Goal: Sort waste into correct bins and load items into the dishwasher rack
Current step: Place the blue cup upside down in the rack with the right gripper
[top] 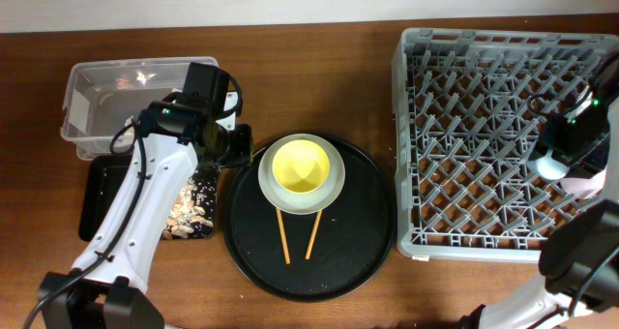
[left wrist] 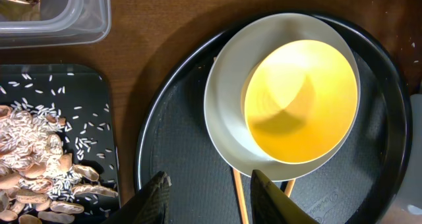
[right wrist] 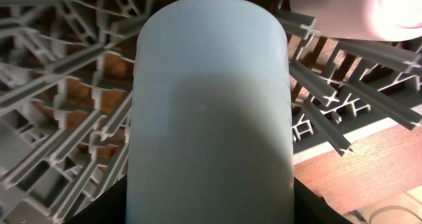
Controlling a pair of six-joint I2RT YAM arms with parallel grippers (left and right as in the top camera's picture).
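left fingers partly open over the round tray, right fingers clamped on the blue cup

the left fingers (left wrist: 155, 201) stand partly open and grip nothing. they hang above the round black tray (left wrist: 165, 151), just short of the plate's near rim. one of the wooden chopsticks (left wrist: 239, 194) shows in the gap between them. the pale grey-green plate (left wrist: 224, 99) lies on that tray, and the yellow bowl (left wrist: 300, 99) sits in it mouth up, pushed toward one side. both chopsticks run out from the plate's edge across the tray floor.

beside the round tray, the flat black tray (left wrist: 86, 85) carries the food scraps (left wrist: 33, 165). pale grains and shell-like pieces are heaped at one end, with loose grains scattered around them. the clear tub (left wrist: 72, 23) rests on the table (left wrist: 165, 39) close to the flat tray. something brownish shows in its corner, too blurred to name.

the right fingers (right wrist: 105, 212) are clenched on the light blue cup (right wrist: 211, 118), which fills the wrist view. only the fingers' dark edges show at either side of it. the cup is over the rack (right wrist: 53, 118), above its pegs and near the rack's right side in the overhead view. the pink cup (right wrist: 389, 13) is just beside it in the rack. i cannot tell whether the pink cup stands or lies.
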